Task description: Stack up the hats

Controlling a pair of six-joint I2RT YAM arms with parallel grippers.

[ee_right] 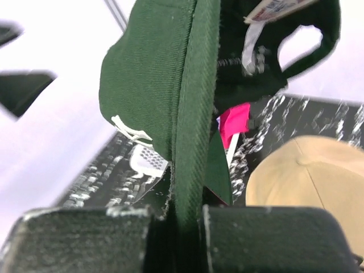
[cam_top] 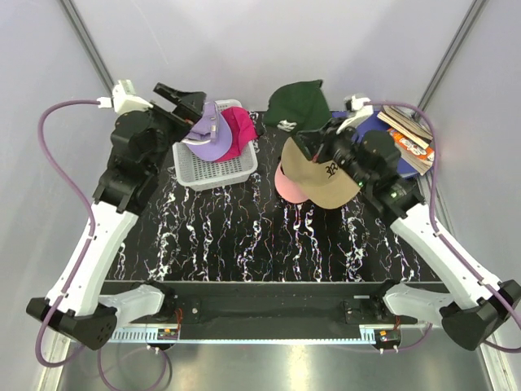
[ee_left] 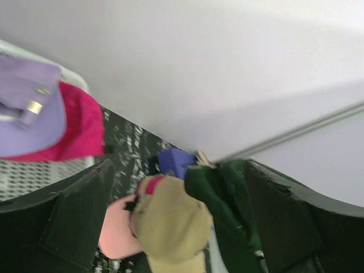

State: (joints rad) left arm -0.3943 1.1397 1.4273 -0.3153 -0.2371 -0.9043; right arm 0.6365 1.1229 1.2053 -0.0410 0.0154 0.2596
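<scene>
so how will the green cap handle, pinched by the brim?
The green cap has a likely stiff brim: its edge runs straight out of the right gripper. Crown probably soft and light, may sag. Woven cloth looks grippy; slip unlikely.

Five caps: green in my right jaws, tan, pink below; lavender, magenta beside my left jaws. One basket.

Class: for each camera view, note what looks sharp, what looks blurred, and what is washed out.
Top external: evenly lit, sharp; tan cap crisp. Left wrist: soft throughout, lavender cap smeared. Right wrist: dark green cap weave sharp, white backdrop washed out, tan cap softer.
</scene>
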